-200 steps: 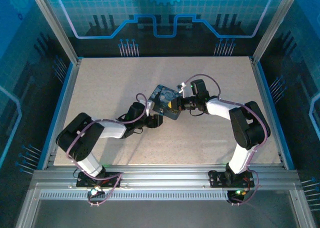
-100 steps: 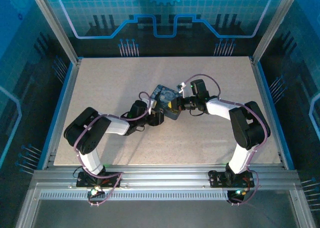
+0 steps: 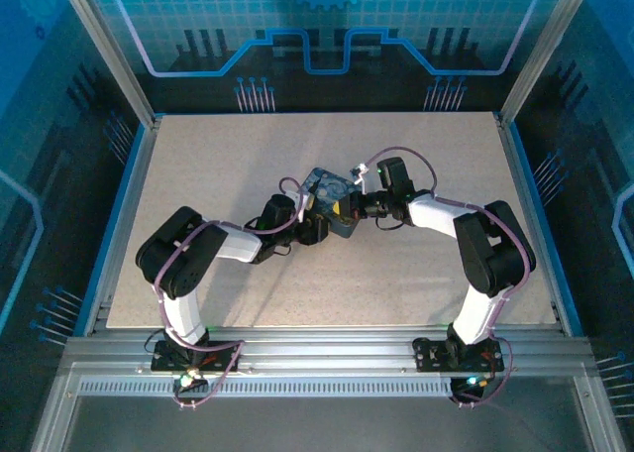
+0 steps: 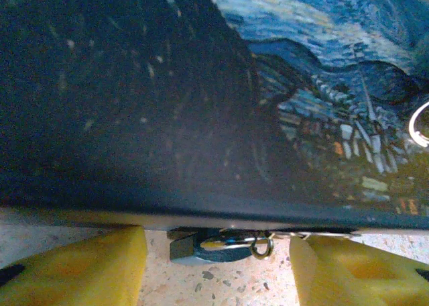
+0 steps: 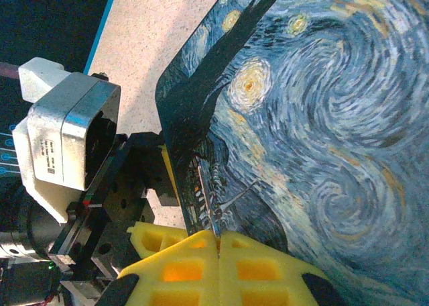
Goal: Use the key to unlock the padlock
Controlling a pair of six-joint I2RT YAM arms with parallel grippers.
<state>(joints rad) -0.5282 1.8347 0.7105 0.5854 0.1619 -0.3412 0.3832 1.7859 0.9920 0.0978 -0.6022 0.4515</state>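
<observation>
In the left wrist view the padlock (image 4: 213, 247), dark bluish with a thin silvery shackle and a small ring (image 4: 261, 247), lies on the table under the near edge of the painted tin (image 4: 201, 105). My left gripper (image 4: 216, 253) is open; its yellow fingers (image 4: 80, 266) stand on either side of the padlock with a gap on both sides. My right gripper (image 5: 218, 237) is shut on the key (image 5: 209, 209), a thin metal sliver that sticks out against the tin's side (image 5: 322, 118). From above, the left gripper (image 3: 315, 226) and right gripper (image 3: 347, 210) meet at the tin (image 3: 327, 187).
The night-sky tin stands tilted at the table's middle, between the two wrists. The left arm's camera housing (image 5: 64, 135) sits close beside the tin. Speckled beige tabletop (image 3: 218, 165) spreads all round, bounded by blue rails (image 3: 127, 189).
The left arm has swung its elbow to the right and pushed its gripper closer under the tin, with the fingers narrowing. The right arm and the tin have stayed put.
</observation>
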